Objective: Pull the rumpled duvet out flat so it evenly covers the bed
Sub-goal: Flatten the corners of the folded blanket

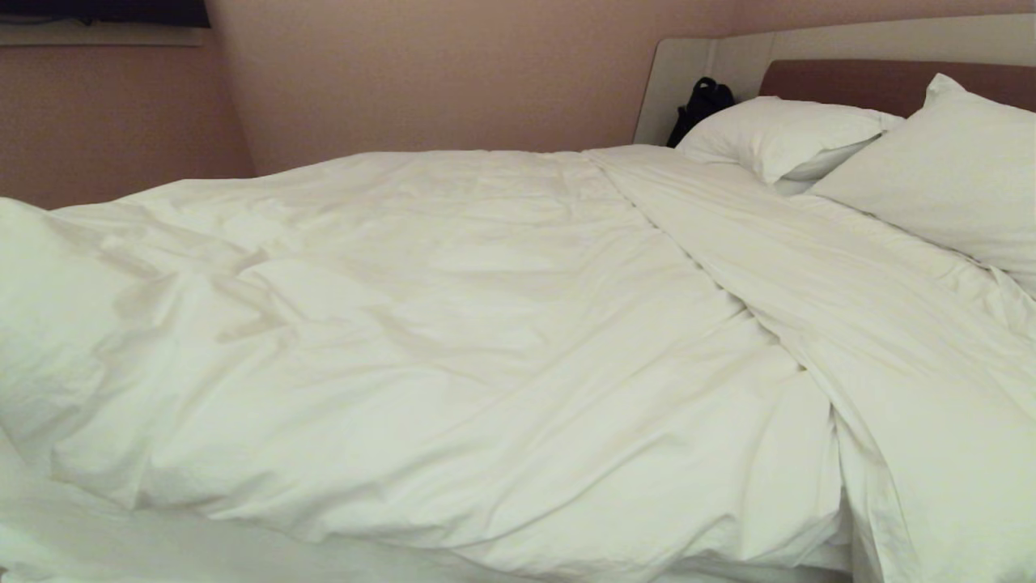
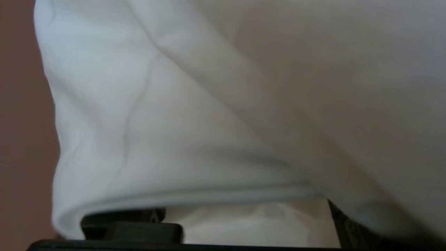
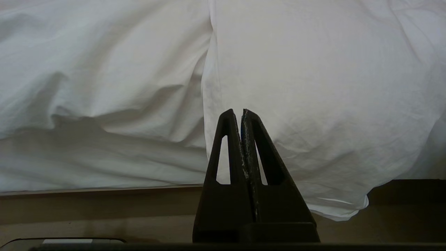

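Head view: puffy white creased duvet (image 1: 453, 324) lay over low white-sheeted bed (image 1: 243, 559). Left gripper (image 2: 244, 226) spread apart under duvet's hem; right gripper (image 3: 242, 113) clenched empty.

The thick white cloth duvet (image 1: 453, 340) looks like matt woven cotton, soft and puffy, its surface broken by shallow creases and a stitched hem along the edge seen in the left wrist view. The two white rectangular pillows (image 1: 809, 134) wear the same dull, faintly wrinkled fabric. The bed's (image 1: 696, 73) pale grey headboard looks smooth and satiny, with a brown padded panel (image 1: 858, 81) of matt upholstery (leather or cloth, hard to tell). The platform base in the right wrist view is a smooth beige board. The right gripper (image 3: 241, 113) is matt black plastic, its inner faces scuffed and rough.
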Robot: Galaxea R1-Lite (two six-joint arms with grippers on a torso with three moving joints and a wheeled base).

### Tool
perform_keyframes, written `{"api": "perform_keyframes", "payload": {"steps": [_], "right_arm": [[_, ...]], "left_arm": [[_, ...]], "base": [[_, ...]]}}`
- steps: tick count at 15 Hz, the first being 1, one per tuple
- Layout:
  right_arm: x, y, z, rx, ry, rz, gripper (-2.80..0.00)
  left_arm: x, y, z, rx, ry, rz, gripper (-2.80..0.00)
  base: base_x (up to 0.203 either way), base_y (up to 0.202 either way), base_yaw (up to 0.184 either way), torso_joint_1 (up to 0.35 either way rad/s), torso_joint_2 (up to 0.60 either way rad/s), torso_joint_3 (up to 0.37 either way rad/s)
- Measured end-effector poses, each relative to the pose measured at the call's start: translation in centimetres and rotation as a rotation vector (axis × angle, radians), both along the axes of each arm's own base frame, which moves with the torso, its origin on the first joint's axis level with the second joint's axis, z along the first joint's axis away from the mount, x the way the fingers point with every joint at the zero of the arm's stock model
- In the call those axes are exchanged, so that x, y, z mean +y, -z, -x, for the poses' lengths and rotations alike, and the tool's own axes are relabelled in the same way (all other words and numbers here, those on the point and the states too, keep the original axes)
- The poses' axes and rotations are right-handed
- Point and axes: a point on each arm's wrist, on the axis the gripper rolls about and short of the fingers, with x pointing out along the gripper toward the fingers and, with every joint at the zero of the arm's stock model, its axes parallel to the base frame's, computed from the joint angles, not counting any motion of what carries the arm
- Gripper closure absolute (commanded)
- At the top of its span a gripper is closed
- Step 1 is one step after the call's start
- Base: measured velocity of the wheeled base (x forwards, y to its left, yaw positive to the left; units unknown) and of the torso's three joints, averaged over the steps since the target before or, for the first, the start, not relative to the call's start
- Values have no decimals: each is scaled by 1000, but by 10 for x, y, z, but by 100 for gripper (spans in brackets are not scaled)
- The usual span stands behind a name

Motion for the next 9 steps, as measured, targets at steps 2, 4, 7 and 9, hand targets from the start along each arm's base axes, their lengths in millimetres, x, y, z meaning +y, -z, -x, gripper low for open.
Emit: {"api": "perform_keyframes", "payload": {"steps": [2, 4, 7, 9], "right_arm": [[0, 0, 0, 0, 0, 0, 0], [0, 0, 0, 0, 0, 0, 0], [0, 0, 0, 0, -1, 0, 0], [0, 0, 0, 0, 0, 0, 0]], "left_arm": [[-11, -6, 8, 25, 3, 29, -280], [-25, -18, 16, 64, -6, 77, -280], [-59, -43, 21, 114, 19, 195, -280], [-90, -56, 9, 112, 56, 316, -280]], "base": [[0, 0, 0, 0, 0, 0], [0, 0, 0, 0, 0, 0], [0, 0, 0, 0, 0, 0], [0, 0, 0, 0, 0, 0]]}}
